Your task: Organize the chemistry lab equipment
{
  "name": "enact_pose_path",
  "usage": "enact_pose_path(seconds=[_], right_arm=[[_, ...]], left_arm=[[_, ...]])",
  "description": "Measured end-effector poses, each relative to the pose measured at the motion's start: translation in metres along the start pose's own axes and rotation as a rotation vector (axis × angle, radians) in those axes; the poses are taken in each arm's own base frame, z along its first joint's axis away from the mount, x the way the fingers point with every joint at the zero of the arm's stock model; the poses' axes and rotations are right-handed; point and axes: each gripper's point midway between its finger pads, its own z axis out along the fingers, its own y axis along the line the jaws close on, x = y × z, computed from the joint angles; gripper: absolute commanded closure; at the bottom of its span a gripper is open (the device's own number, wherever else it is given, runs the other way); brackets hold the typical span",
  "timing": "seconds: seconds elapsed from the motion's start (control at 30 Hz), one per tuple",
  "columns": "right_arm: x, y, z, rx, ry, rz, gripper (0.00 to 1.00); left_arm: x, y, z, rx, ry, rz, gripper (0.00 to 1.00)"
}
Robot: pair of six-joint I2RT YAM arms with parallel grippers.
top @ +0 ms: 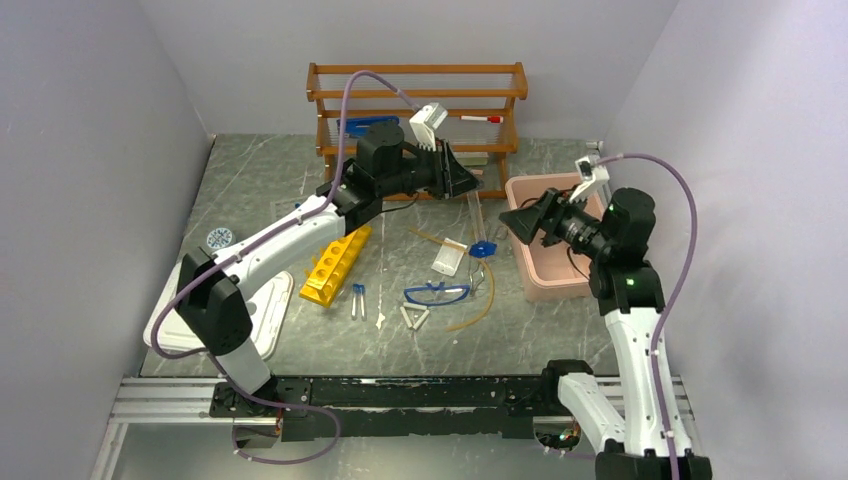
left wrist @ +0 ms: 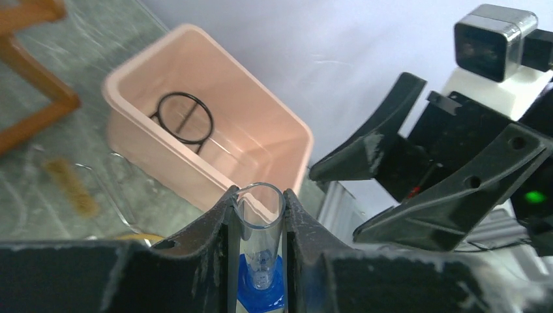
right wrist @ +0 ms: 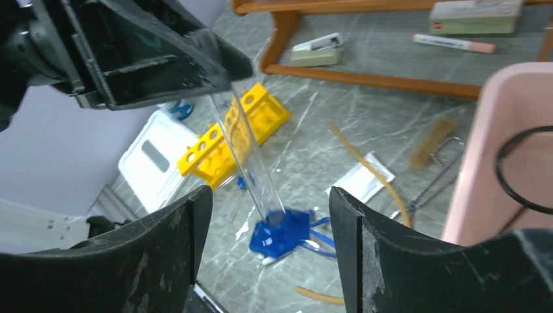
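Wooden shelf rack point(top: 417, 70) at the back holds 1 marker point(top: 481, 118) and blue stapler point(top: 352, 126)

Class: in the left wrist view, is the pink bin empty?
No, a black wire ring lies inside the bin.

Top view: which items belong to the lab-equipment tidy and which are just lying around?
Job: clear cylinder in the left gripper, yellow tube rack, blue goggles, white triangle, amber tubing, clear bag, wire ring, pink bin.

Lying about: wooden shelf rack, marker.
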Motion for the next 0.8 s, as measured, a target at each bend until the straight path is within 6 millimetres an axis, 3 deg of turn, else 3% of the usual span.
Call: enact_pose_path(seconds=[0.33, 0.8], right_arm=[[0.031, 0.037, 0.039, -0.146, 0.136, 0.014, 0.45], [0.056, 0.024, 0.052, -0.076, 0.189, 0.009, 0.68]], left_arm=[[0.036, -0.001, 0.013, 0.069, 0.139, -0.179, 0.95], [0.032, -0.003, 0.008, 0.077, 0.138, -0.206, 0.95]])
